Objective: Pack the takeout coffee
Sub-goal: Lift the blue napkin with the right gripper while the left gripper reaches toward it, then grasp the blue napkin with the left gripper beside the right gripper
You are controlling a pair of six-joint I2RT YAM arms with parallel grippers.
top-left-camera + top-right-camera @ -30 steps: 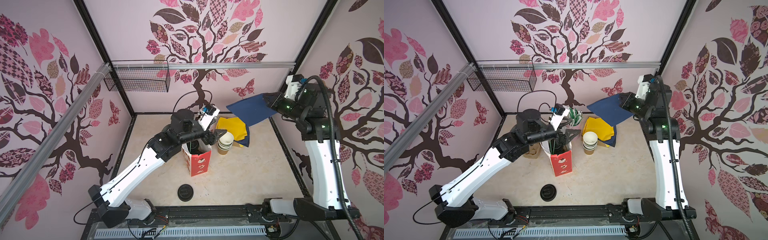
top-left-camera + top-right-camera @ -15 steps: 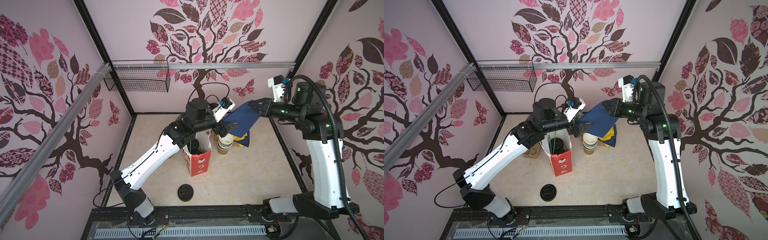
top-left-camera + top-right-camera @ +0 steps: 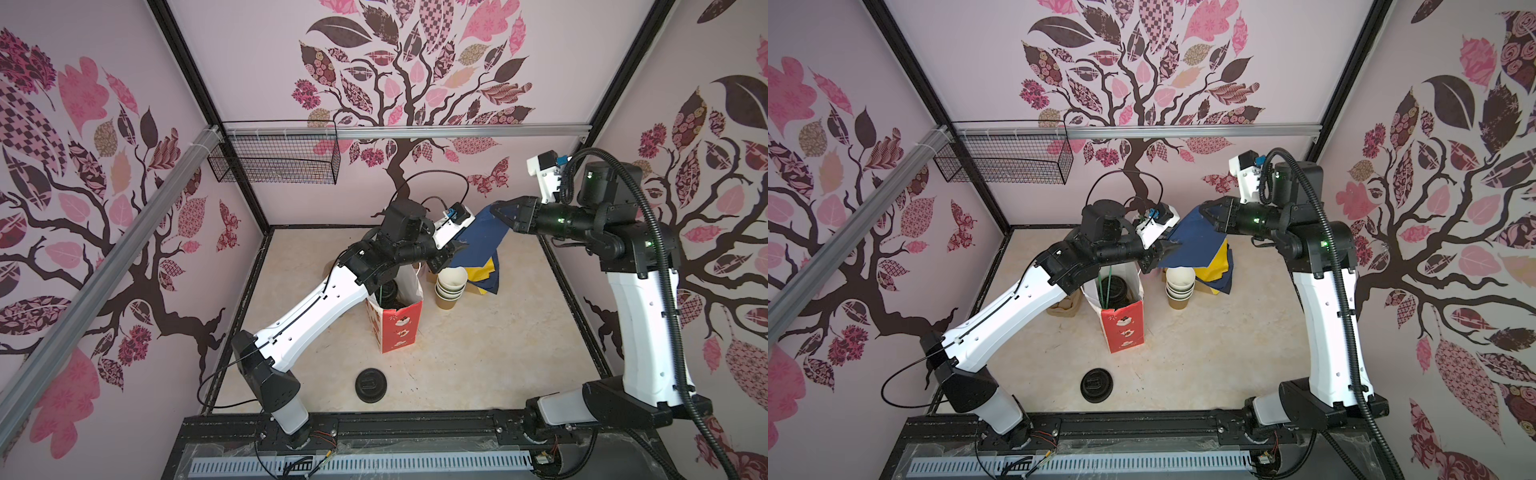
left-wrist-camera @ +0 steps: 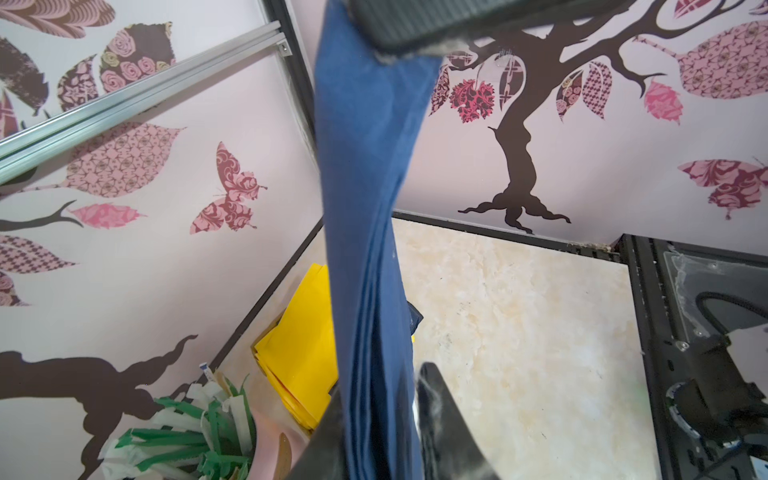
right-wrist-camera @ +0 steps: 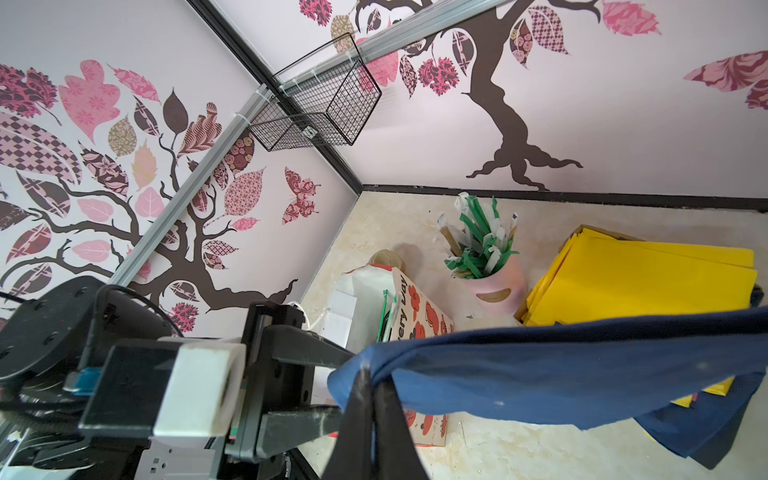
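Beige table (image 3: 478,353), tree-print walls. At left, the left gripper (image 3: 1163,252) sets its jaws narrow around the free corner of the napkin (image 3: 478,237), though I cannot tell whether they truly pinch it. Below it the bag (image 3: 399,328) stands open with the black-lidded cups (image 3: 1120,291) inside — the coffee looks packed. Further right, the right gripper (image 3: 494,209) is clamped on the napkin's other end. This looks like a handover: the left should bite firmly before the right releases, then lower the napkin beside the cups without tipping the bag.
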